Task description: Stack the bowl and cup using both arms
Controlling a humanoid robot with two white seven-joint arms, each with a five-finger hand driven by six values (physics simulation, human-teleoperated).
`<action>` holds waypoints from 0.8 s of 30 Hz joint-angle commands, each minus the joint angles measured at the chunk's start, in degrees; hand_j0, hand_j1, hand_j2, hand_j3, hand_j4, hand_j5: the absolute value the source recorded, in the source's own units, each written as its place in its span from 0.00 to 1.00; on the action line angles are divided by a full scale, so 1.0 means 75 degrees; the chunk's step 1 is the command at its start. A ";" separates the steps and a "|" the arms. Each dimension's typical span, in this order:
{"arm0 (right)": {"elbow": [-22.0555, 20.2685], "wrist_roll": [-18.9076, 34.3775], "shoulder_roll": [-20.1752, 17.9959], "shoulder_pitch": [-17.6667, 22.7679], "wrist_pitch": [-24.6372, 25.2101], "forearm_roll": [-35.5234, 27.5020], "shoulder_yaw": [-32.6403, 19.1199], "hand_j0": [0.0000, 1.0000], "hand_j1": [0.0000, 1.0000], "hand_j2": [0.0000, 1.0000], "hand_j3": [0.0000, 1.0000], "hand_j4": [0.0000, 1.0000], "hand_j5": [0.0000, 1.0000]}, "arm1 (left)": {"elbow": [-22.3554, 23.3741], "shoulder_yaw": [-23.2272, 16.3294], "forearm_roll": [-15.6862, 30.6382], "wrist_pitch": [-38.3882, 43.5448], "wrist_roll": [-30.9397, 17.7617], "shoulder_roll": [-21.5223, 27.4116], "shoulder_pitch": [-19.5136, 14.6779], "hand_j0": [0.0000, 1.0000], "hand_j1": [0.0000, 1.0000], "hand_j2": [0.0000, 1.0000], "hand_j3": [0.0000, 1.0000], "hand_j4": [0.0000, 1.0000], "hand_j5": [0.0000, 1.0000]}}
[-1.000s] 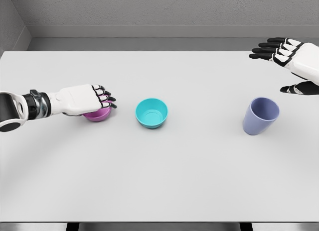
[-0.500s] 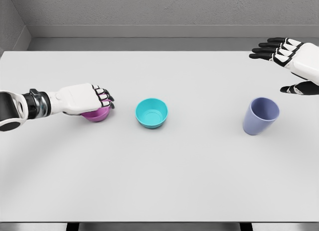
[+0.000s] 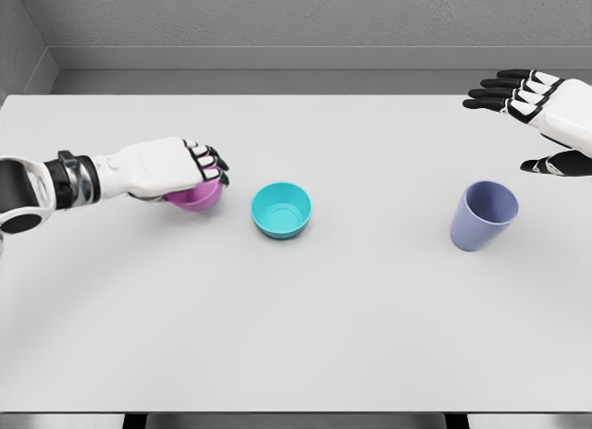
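While the left hand (image 3: 171, 165) is clamping over the magenta bowl (image 3: 197, 196) from above, its fingers are curling down over the far-right rim and the bowl is sitting tilted under the palm, seemingly just off the white table (image 3: 296, 337) at its left side. The teal bowl (image 3: 282, 210) is standing just right of it, open side up, apparently the place where the magenta one belongs. Over at the right, the lavender cup (image 3: 484, 215) is standing upright and apart from everything — the right hand (image 3: 541, 110) is hovering beyond it near the far right edge, fingers spread wide and holding nothing.

As a judgement, the grip is looking shallow: with the bowl tilting and pinched mostly by the rim, it could be slipping out or tipping further during the carry. The teal bowl is so close that a low pass could be knocking it sideways — nothing else is blocking the way.
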 commanded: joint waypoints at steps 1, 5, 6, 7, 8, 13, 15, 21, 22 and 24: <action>0.0008 -0.0005 -0.0016 0.0000 0.0007 -0.0052 -0.0006 1.00 1.00 1.00 1.00 1.00 1.00 | -0.0043 0.0091 0.0082 0.0012 0.0005 -0.0188 0.0000 0.58 0.58 0.58 0.58 0.58 0.58; -0.0003 -0.0005 -0.0016 0.0000 0.0007 -0.0052 -0.0006 1.00 1.00 1.00 1.00 1.00 1.00 | -0.0137 0.0102 0.0082 0.0012 0.0005 -0.0516 -0.0105 0.58 0.58 0.58 0.58 0.58 0.58; -0.0003 -0.0005 -0.0016 0.0000 0.0007 -0.0052 -0.0006 1.00 1.00 1.00 1.00 1.00 1.00 | -0.0137 0.0102 0.0082 0.0012 0.0005 -0.0609 -0.0164 0.58 0.58 0.58 0.58 0.58 0.58; -0.0003 -0.0005 -0.0005 0.0000 0.0007 -0.0052 -0.0006 1.00 1.00 1.00 1.00 1.00 1.00 | -0.0137 0.0102 0.0082 0.0012 0.0005 -0.0692 -0.0211 0.58 0.58 0.58 0.58 0.58 0.58; -0.0003 -0.0005 -0.0005 0.0000 0.0007 -0.0052 -0.0006 1.00 1.00 1.00 1.00 1.00 1.00 | -0.0207 0.0102 0.0082 0.0012 0.0005 -0.0727 -0.0223 0.58 0.58 0.58 0.58 0.58 0.58; 0.0020 -0.0005 -0.0016 0.0000 0.0007 -0.0052 -0.0030 1.00 1.00 1.00 1.00 1.00 1.00 | -0.0360 0.0091 0.0082 0.0012 0.0005 -0.0914 -0.0211 0.58 0.58 0.58 0.58 0.58 0.58; 0.0020 -0.0005 -0.0016 0.0012 0.0007 -0.0052 -0.0053 1.00 1.00 1.00 1.00 1.00 1.00 | -0.0430 0.0067 0.0082 0.0012 0.0005 -0.1032 -0.0211 0.58 0.58 0.58 0.58 0.58 0.58; 0.0020 -0.0005 -0.0016 0.0012 0.0007 -0.0052 -0.0053 1.00 1.00 1.00 1.00 1.00 1.00 | -0.0547 -0.0085 0.0023 0.0012 -0.0042 -0.1348 -0.0199 0.58 0.58 0.58 0.58 0.58 0.58; 0.0008 -0.0005 -0.0016 0.0012 0.0007 -0.0063 -0.0053 1.00 1.00 1.00 1.00 1.00 1.00 | -0.0547 -0.0167 0.0012 0.0012 -0.0053 -0.1360 -0.0211 0.58 0.58 0.58 0.58 0.58 0.58; 0.0008 -0.0005 -0.0016 0.0012 0.0007 -0.0052 -0.0053 1.00 1.00 1.00 1.00 1.00 1.00 | -0.0547 -0.0226 0.0000 0.0012 -0.0053 -0.1371 -0.0211 0.59 0.59 0.59 0.59 0.59 0.59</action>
